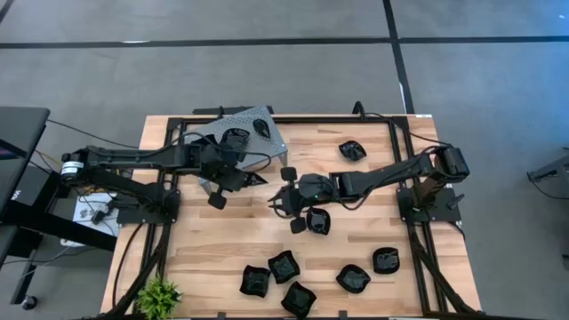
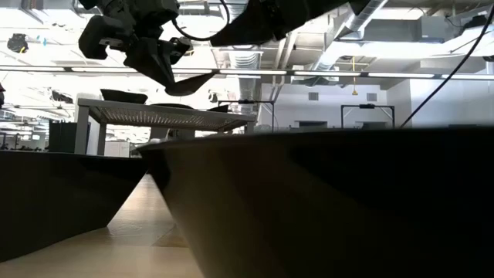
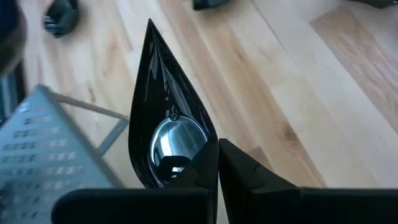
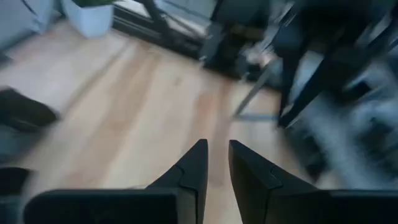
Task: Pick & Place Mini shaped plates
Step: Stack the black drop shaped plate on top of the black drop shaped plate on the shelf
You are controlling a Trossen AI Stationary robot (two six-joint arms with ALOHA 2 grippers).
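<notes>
My left gripper (image 1: 238,178) hangs over the table's left middle, just in front of the grey perforated tray (image 1: 267,142), shut on a glossy black teardrop plate (image 3: 163,118). In the low view the left gripper (image 2: 158,58) carries this plate (image 2: 193,80) above tray height. My right gripper (image 1: 277,201) is over the table's centre; its fingers (image 4: 198,163) stand a little apart with nothing between them. A black plate (image 1: 318,220) lies on the wood just beside it. Three plates (image 1: 236,135) rest on the tray. My left gripper pinches the rim at the teardrop plate's wide rounded end (image 3: 198,163) between its two fingers, one finger on the hollow inner face, the other outside. The pointed tip (image 3: 150,25) sticks out away from the fingers. The plate is lifted clear of table and tray.
Several more black plates lie along the near edge (image 1: 284,265), (image 1: 353,278), (image 1: 386,260), and one at the far right (image 1: 352,150). A small green plant (image 1: 158,298) stands at the near left corner. One plate (image 2: 324,208) fills the low view close up.
</notes>
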